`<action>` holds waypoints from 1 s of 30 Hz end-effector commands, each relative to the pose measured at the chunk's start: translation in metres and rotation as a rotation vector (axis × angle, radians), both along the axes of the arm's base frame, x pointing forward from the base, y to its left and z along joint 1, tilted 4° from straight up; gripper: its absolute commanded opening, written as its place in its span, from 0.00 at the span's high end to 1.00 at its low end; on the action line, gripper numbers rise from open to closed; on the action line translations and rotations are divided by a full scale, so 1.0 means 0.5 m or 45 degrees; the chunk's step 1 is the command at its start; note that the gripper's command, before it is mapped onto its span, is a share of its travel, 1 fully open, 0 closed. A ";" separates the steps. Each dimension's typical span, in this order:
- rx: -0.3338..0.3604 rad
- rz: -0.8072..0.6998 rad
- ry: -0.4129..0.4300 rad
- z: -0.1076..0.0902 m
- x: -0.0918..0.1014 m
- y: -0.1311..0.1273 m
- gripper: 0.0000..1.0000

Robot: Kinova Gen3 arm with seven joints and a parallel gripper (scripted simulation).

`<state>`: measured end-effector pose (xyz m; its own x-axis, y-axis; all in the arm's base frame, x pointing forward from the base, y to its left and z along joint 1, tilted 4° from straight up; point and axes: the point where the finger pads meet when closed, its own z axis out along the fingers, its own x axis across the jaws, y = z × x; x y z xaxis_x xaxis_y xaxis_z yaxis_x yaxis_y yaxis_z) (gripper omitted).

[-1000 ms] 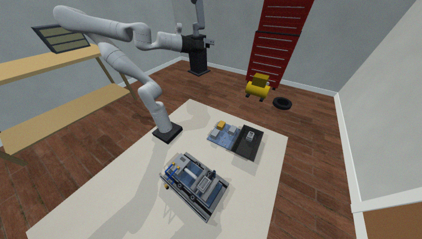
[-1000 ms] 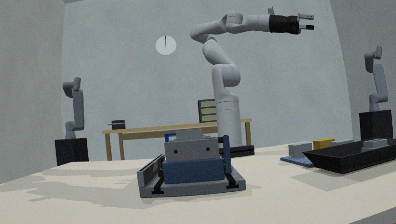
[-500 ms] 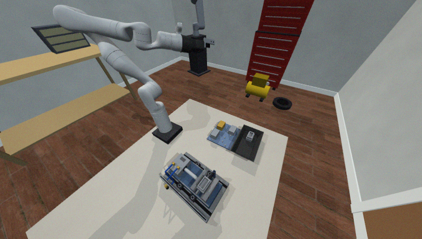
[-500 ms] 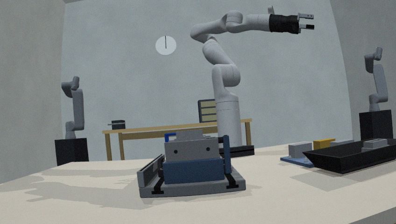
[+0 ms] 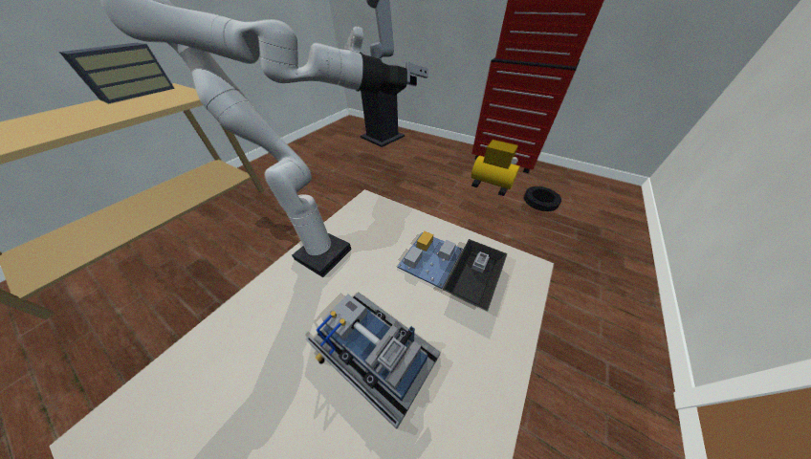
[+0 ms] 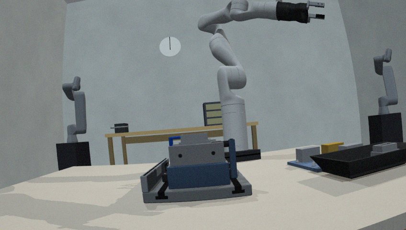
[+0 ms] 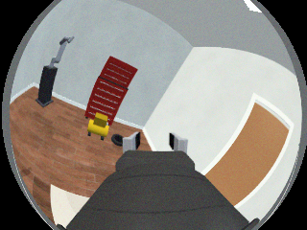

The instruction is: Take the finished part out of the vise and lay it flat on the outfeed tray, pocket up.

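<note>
You are seeing the part (image 5: 391, 353) sitting in the vise (image 5: 372, 353) near the worktop's front edge. The tray (image 5: 475, 290) is lying near the right edge. The gripper (image 6: 316, 10) is hanging high above, fully open, holding nothing.

The top view looks down from high on the table (image 5: 500, 363); the exterior view sits low at table level, sharing the vise (image 6: 196, 167); the wrist view faces the far wall.
</note>
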<state>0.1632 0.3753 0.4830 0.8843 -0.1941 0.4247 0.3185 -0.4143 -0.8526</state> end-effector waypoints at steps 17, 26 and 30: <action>-0.257 -0.053 0.068 -0.086 0.363 -0.092 0.00; -0.435 -0.072 0.107 -0.188 0.495 -0.190 0.00; -0.506 -0.076 0.127 -0.231 0.536 -0.232 0.00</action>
